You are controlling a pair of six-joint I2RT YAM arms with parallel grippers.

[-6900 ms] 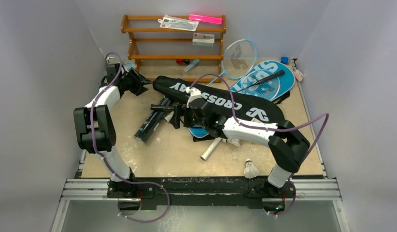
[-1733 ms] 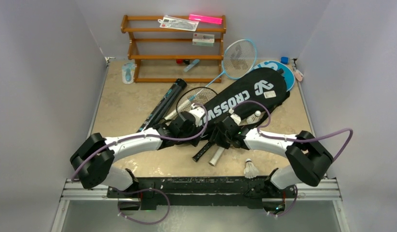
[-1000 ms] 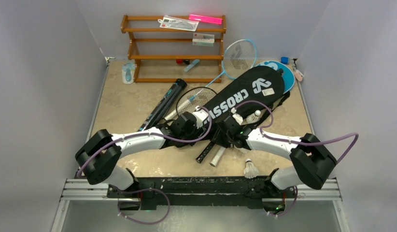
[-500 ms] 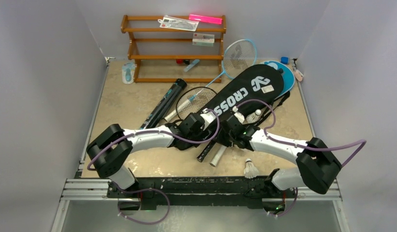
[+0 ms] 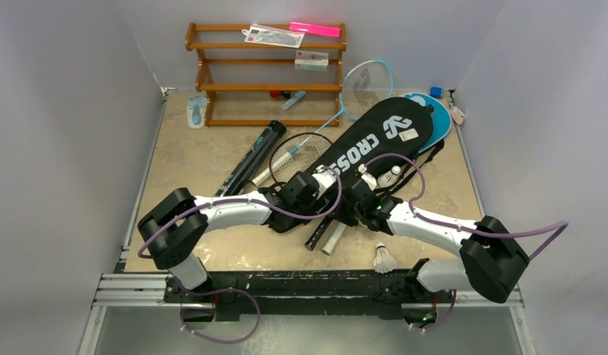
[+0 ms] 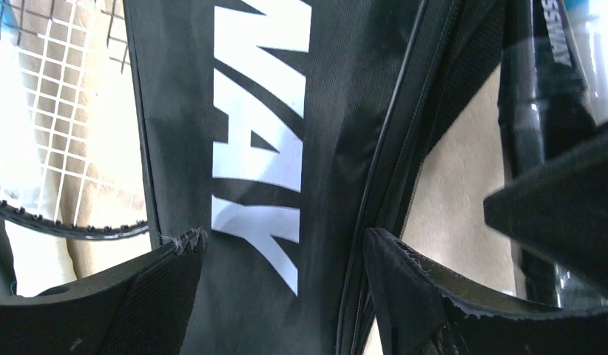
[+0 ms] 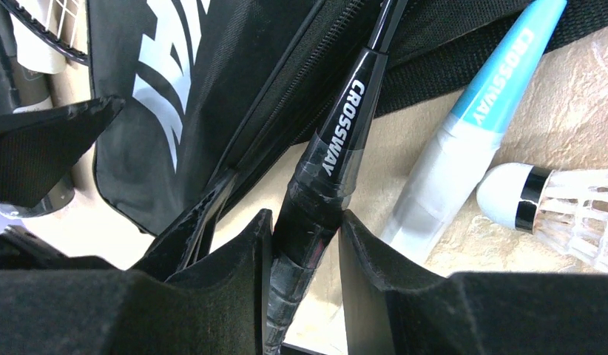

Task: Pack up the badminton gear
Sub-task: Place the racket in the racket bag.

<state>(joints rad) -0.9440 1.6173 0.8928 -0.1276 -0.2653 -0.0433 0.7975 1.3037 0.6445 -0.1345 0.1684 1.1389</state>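
At mid-table, your two arms meet over the narrow end of the black "CROSSWAY" cover (image 5: pixel 367 148), which lies diagonally with its wide end toward the far right corner.

Left gripper (image 6: pixel 275 240): jaws stand wide apart, one finger on each side of the cover's lettered fabric. It has hold of nothing that can be confirmed.

Right gripper (image 7: pixel 302 218): closed onto the handle of the black racket (image 7: pixel 338 140), both pads (image 7: pixel 242 251) against the wrapped grip. The shaft runs from the handle into the cover's open zipper edge.

Just beside that handle, on the right, lies a white-gripped handle (image 7: pixel 449 170) with a light-blue collar, also leading under the cover.

One shuttlecock (image 5: pixel 384 259) lies on the table (image 5: pixel 190 163) near the front edge. A second shuttlecock (image 5: pixel 392 176) rests beside the cover.

Other gear noted:
- long black tube (image 5: pixel 249 161), lying left of the cover
- a black-framed racket head (image 5: pixel 297 151) next to the tube; you cannot tell whose handle it joins
- light-blue racket (image 5: pixel 367 85), head near the wooden rack (image 5: pixel 212 55)
- blue cover (image 5: pixel 438 118), partly beneath the black cover's wide end
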